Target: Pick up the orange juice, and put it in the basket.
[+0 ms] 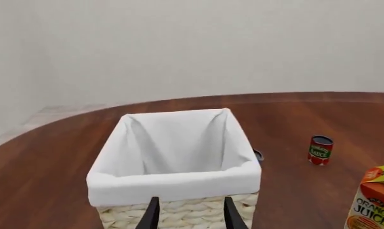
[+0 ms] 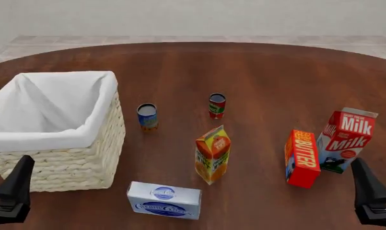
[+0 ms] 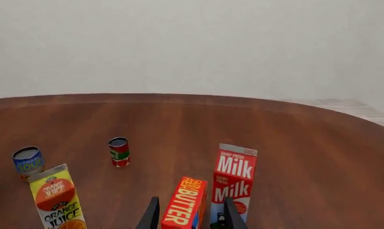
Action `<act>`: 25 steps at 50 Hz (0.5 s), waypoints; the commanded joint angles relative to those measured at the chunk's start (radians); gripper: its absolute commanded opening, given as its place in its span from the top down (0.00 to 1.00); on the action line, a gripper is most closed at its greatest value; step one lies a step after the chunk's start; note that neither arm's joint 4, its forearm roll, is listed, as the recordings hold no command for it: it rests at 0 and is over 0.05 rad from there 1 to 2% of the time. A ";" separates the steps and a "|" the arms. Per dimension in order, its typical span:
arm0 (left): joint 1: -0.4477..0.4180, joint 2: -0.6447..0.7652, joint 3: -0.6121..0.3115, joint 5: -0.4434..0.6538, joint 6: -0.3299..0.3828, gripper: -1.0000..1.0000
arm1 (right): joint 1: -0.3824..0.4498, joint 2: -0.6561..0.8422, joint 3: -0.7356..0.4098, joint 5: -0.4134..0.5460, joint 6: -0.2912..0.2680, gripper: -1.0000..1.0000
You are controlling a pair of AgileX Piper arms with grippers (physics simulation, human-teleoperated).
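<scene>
Orange juice (image 2: 213,154), frame center: light, stiff, smooth carton; best pinched across flat sides mid-height. Both claws released, nothing held.

milk carton (image 2: 345,140) upright | butter box (image 2: 302,158) beside | two cans (image 2: 217,105), labels unclear

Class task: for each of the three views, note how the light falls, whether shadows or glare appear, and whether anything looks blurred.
Front view: even, diffuse light, only faint shadows under the orange juice and basket, no glare. Left wrist view: basket lining softly shaded inside; sharp. Right wrist view: flat light, carton lettering readable, no blur.
</scene>
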 commanded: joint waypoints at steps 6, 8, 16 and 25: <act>-0.001 -0.030 -0.069 0.063 0.015 0.00 | 0.000 0.004 0.000 0.001 -0.004 0.00; -0.010 -0.031 -0.105 0.093 0.012 0.00 | 0.000 0.008 0.000 0.001 -0.005 0.00; -0.139 -0.031 -0.352 0.287 0.048 0.00 | 0.001 0.016 0.000 -0.002 -0.005 0.00; -0.247 -0.003 -0.516 0.385 0.076 0.00 | 0.010 0.037 0.000 -0.014 -0.005 0.00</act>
